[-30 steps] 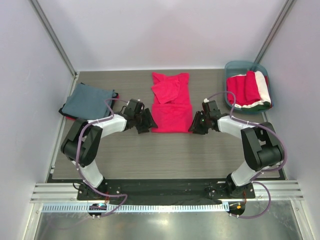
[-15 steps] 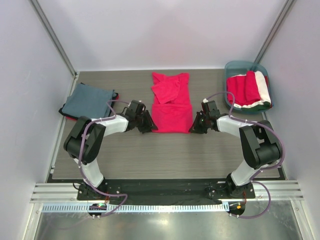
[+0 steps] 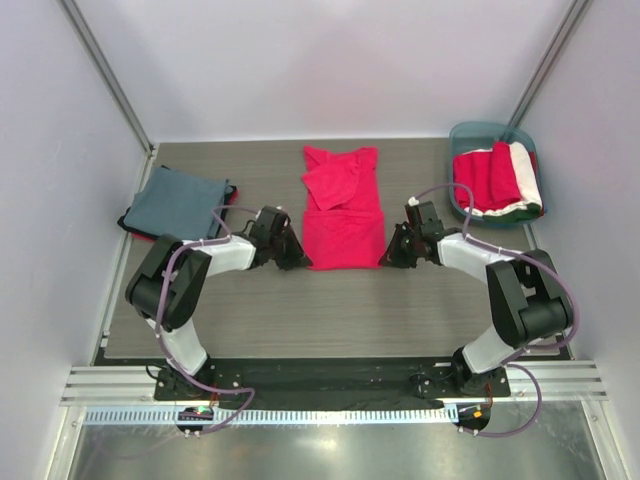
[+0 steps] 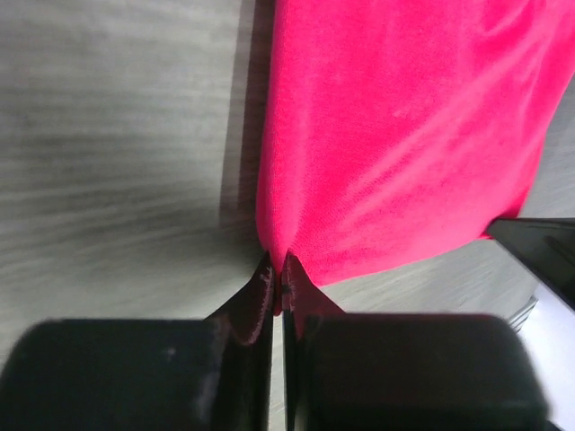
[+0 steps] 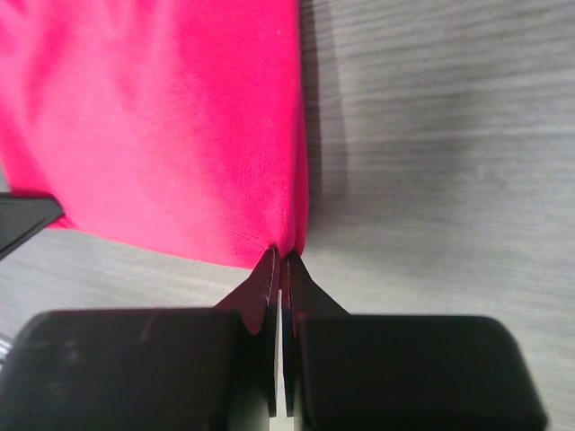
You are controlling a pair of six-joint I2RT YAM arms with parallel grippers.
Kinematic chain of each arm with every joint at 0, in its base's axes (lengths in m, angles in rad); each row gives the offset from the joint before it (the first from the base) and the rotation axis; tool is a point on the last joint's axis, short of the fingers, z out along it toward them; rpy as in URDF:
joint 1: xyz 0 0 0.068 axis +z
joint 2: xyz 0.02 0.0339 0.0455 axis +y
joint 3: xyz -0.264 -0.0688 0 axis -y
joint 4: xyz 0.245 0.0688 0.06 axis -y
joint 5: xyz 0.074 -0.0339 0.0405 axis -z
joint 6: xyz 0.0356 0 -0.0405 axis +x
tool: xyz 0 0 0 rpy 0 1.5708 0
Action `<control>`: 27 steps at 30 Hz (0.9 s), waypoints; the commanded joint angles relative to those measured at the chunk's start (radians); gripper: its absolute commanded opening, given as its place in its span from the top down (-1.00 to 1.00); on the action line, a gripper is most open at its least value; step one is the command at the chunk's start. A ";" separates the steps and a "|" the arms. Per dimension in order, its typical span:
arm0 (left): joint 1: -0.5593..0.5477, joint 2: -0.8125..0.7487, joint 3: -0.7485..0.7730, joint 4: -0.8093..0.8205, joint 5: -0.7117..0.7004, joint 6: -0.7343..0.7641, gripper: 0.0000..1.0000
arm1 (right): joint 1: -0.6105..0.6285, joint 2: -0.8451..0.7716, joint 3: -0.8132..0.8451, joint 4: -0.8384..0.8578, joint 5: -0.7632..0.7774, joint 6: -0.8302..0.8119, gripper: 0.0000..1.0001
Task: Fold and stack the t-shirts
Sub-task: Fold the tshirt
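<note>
A crimson-red t-shirt [image 3: 343,210] lies partly folded in the middle of the table, sleeves folded in at its far end. My left gripper [image 3: 296,257] is shut on the shirt's near left corner [image 4: 278,256]. My right gripper [image 3: 387,254] is shut on the near right corner [image 5: 286,247]. Both pinch the cloth at table level. A folded slate blue-grey t-shirt [image 3: 178,200] lies at the far left on top of a red one. More red and white shirts [image 3: 497,180] fill the teal tub [image 3: 470,132] at the far right.
The wood-grain table [image 3: 330,310] ends at a metal rail along the near edge [image 3: 330,385]. White walls close in the left, right and back. The tub stands against the right wall.
Both grippers have closed on the red shirt's near corners. The shirt itself has barely shifted.
</note>
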 commanded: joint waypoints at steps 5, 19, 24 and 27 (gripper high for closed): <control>-0.057 -0.084 -0.100 -0.036 -0.052 0.021 -0.03 | 0.004 -0.151 -0.061 -0.032 -0.016 0.000 0.98; -0.069 -0.142 -0.143 -0.060 -0.092 0.001 0.23 | 0.005 -0.150 -0.067 -0.041 -0.014 -0.009 0.98; -0.068 -0.088 -0.108 -0.039 -0.093 -0.001 0.31 | 0.007 -0.151 -0.072 -0.036 -0.019 -0.006 0.97; -0.068 -0.074 -0.097 -0.036 -0.095 -0.002 0.28 | 0.007 -0.153 -0.075 -0.035 -0.020 -0.006 0.97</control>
